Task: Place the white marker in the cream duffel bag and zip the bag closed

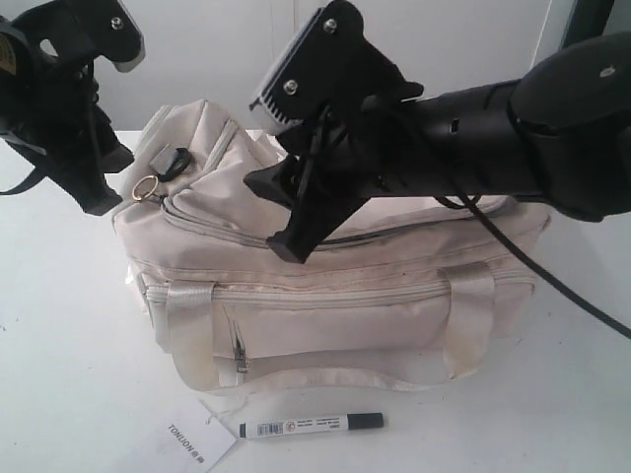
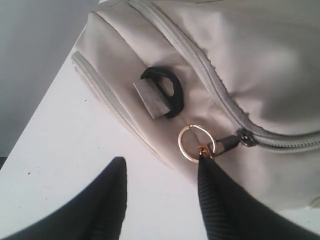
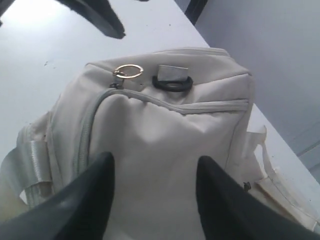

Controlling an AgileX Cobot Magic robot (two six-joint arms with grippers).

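The white marker [image 1: 311, 426] lies flat on the bench [image 1: 59, 374] at lower centre of the exterior view, just in front of the cream duffel bag [image 1: 325, 315]. Its length runs left to right, dark cap to the right. The right end effector [image 1: 276, 217] hangs above the bag's top, spread and empty. The marker lies straight below it in frame, so this arm looks nearer. The left end effector [image 2: 161, 161], also spread, sits by the gold zip ring [image 2: 196, 143] at upper left.

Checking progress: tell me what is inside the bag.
Nothing inside shows: the bag has its top zipper apparently shut, hiding the interior. The marker lies outside, on the table in front of the bag.
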